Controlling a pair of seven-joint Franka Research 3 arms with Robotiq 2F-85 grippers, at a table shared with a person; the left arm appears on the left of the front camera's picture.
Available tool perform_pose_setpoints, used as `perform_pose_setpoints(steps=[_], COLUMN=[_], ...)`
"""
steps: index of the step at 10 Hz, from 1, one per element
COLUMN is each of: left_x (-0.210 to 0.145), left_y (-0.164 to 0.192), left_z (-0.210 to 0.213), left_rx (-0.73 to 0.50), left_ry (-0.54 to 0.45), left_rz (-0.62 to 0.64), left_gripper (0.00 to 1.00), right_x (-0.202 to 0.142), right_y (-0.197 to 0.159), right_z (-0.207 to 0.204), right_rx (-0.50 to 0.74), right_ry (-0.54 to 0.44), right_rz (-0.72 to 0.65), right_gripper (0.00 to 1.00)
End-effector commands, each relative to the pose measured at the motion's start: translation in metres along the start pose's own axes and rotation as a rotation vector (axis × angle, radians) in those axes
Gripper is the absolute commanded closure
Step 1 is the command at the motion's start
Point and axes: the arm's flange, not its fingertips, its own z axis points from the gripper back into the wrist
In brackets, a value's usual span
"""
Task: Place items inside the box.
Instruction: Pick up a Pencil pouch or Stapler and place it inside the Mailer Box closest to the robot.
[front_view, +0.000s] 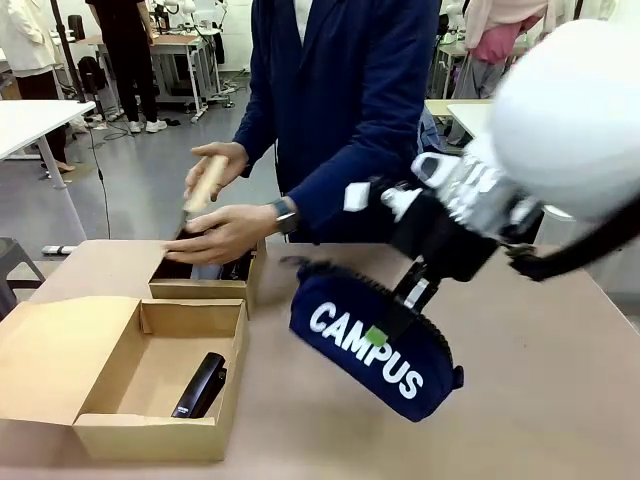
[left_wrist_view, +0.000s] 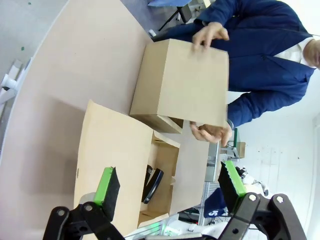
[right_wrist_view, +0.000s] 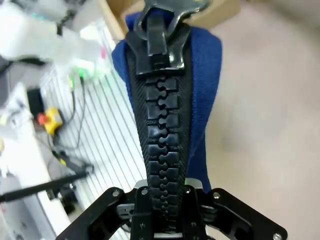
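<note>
My right gripper (front_view: 383, 332) is shut on the navy pencil case (front_view: 372, 343) lettered "CAMPUS", which hangs tilted above the table, right of the box. In the right wrist view the case's black zip (right_wrist_view: 161, 115) runs up from between the shut fingers (right_wrist_view: 141, 210). The box (front_view: 160, 435) stands open at the front left with its flap lid (front_view: 55, 355) spread to the left. A slim black stapler (front_view: 200, 385) lies inside it. My left gripper (left_wrist_view: 168, 182) hovers open off to the side of the box (left_wrist_view: 167, 160), where the stapler (left_wrist_view: 153, 183) shows between its green pads (left_wrist_view: 106, 184).
A person in a dark blue jacket stands at the far side, both hands (front_view: 222, 232) at a smaller brown cardboard box (front_view: 203, 288) just behind the big one, lifting its lid (front_view: 204, 184). That lid (left_wrist_view: 182, 82) looks large in the left wrist view. Bare tabletop (front_view: 540, 400) lies to the right.
</note>
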Motion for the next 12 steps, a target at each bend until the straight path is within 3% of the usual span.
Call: perform_pose_setpoints(steps=[1, 2, 6, 7, 8, 9, 10, 11, 12], left_x=[-0.002, -0.002, -0.002, -0.002, -0.002, -0.002, -0.002, -0.002, -0.002], left_y=[0.001, 0.001, 0.001, 0.001, 0.001, 0.001, 0.001, 0.001, 0.001], left_z=[-0.001, -0.001, -0.001, -0.001, -0.001, -0.001, -0.001, -0.001, -0.001], left_rx=[-0.026, -0.026, -0.026, -0.026, -0.026, -0.026, -0.026, -0.026, -0.026], left_ry=[-0.009, -0.009, -0.009, -0.009, -0.009, -0.009, -0.009, -0.009, -0.009], left_rz=[-0.019, -0.019, -0.019, -0.019, -0.019, -0.019, -0.019, -0.019, -0.019], left_gripper=[0.00, 0.00, 0.00, 0.00, 0.00, 0.00, 0.00, 0.00, 0.00], right_x=[-0.025, 0.000, 0.000, -0.008, 0.005, 0.023, 0.039, 0.057, 0.083], right_y=[0.028, 0.000, 0.000, 0.003, 0.000, 0.003, 0.004, 0.034, 0.046], right_z=[-0.009, 0.000, 0.000, -0.005, -0.017, -0.032, -0.044, -0.049, -0.071], right_rx=[-0.009, 0.000, 0.000, -0.012, 0.051, 0.034, 0.024, 0.186, 0.110], right_ry=[-0.100, 0.000, 0.000, -0.004, 0.019, 0.065, 0.120, 0.107, 0.241], right_rz=[-0.027, 0.000, 0.000, -0.026, 0.011, -0.036, -0.172, 0.010, -0.115], right_gripper=[1.00, 1.00, 1.00, 0.93, 0.93, 0.93, 0.93, 0.93, 0.93])
